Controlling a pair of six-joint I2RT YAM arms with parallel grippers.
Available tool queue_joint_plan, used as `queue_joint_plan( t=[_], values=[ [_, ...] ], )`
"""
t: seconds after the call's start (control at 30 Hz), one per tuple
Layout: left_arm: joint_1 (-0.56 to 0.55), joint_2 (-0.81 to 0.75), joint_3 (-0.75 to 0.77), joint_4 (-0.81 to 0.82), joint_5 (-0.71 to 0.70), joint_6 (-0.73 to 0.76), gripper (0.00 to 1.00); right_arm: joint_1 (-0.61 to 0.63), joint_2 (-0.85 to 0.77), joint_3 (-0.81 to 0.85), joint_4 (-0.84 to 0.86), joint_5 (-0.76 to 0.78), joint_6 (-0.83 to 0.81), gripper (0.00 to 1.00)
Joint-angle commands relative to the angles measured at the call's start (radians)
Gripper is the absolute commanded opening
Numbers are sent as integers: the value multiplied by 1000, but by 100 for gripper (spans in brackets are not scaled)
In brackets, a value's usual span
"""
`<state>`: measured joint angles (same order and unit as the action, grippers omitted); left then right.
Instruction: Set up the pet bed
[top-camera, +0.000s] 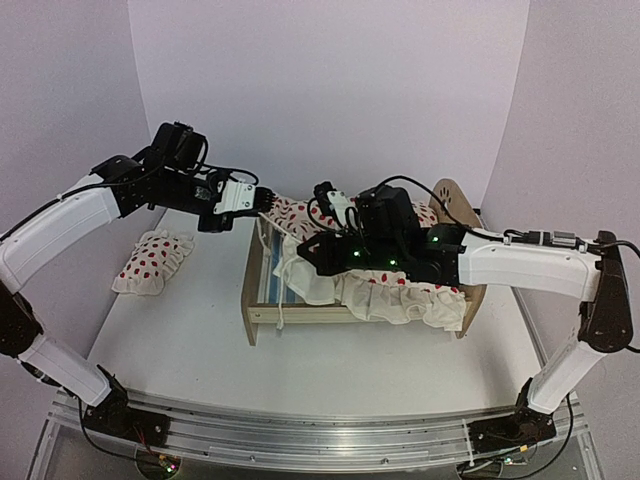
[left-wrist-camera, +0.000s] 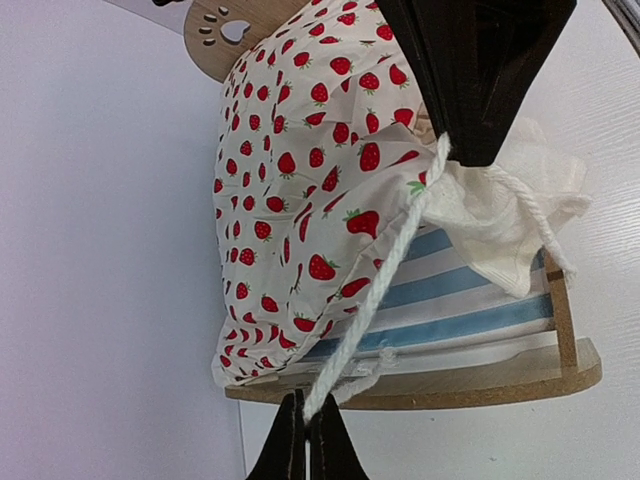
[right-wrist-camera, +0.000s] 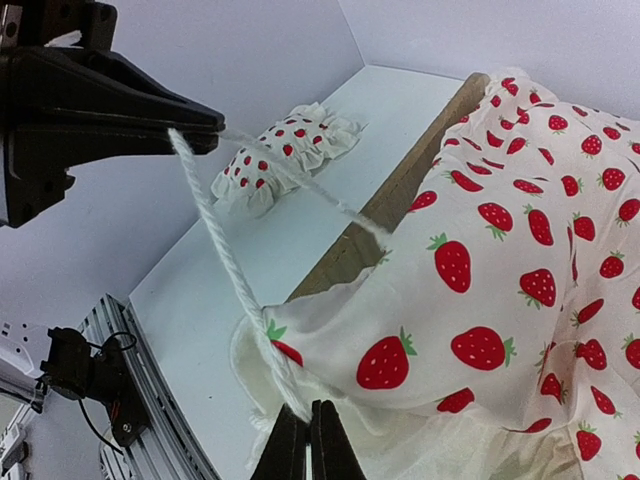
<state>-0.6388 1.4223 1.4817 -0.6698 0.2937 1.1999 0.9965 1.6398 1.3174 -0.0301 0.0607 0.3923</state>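
The pet bed, a light-wood frame with a blue-and-white striped mattress, stands mid-table. A white strawberry-print ruffled blanket is draped over it. A white cord is held up over the bed's foot end. My left gripper is above the bed's far foot corner, shut on that cord. My right gripper is over the foot end, shut on the same cord. The cord is taut between the two grippers.
A small strawberry-print pillow lies on the table left of the bed, also in the right wrist view. The rounded headboard is at the right. A metal rail runs along the table's near edge.
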Motion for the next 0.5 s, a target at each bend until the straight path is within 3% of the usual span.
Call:
queue_joint_plan(
  t=[0.0, 0.2, 0.47],
  values=[
    [32, -67, 0, 21, -19, -61, 0, -11, 8, -13, -154, 14, -10, 0],
    [30, -56, -29, -52, -21, -45, 0, -10, 5, -18, -152, 17, -7, 0],
    [29, -2, 35, -307, 22, 71, 0, -11, 12, -13, -152, 11, -6, 0]
  ],
)
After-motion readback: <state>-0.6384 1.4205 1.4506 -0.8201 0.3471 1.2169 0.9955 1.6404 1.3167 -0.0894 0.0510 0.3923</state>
